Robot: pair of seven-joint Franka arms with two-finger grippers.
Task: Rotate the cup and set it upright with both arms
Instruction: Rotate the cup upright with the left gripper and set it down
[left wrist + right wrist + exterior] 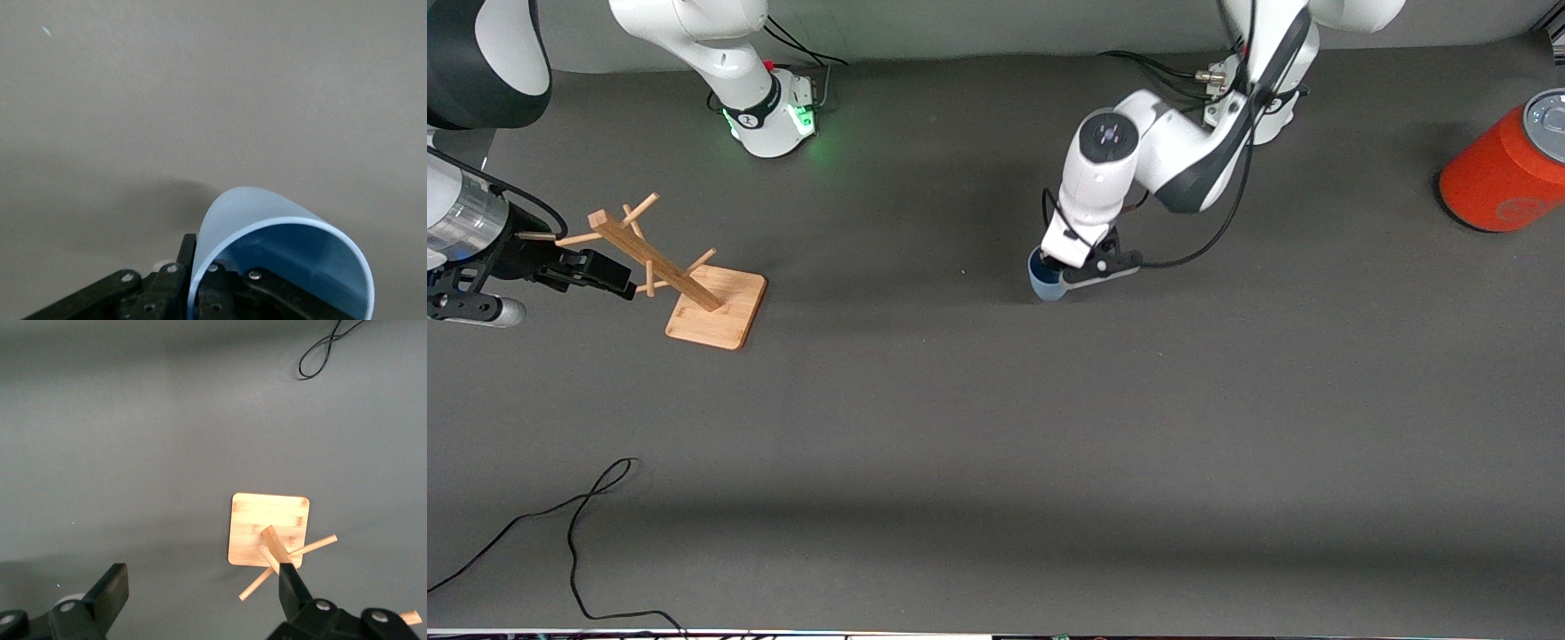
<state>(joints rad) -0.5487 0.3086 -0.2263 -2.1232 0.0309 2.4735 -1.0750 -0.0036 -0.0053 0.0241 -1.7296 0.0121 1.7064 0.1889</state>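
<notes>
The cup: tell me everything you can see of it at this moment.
The cup is a small light-blue plastic tumbler, plain and matte, with no handle. The left pincer is shut on its rim wall, one finger inside and one outside. Its open mouth faces the left wrist camera. It sits low at mid-table, mostly hidden under the arm; contact with the table is unclear.

Cup [1045, 283] mostly hidden under wrist.

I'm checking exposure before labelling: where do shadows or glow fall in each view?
Front view: a green glow at the right arm's base and a broad shadow band across the table. Left wrist view: a soft shadow beside the cup, held by the left claw. Right wrist view: even light on the wooden rack.
</notes>
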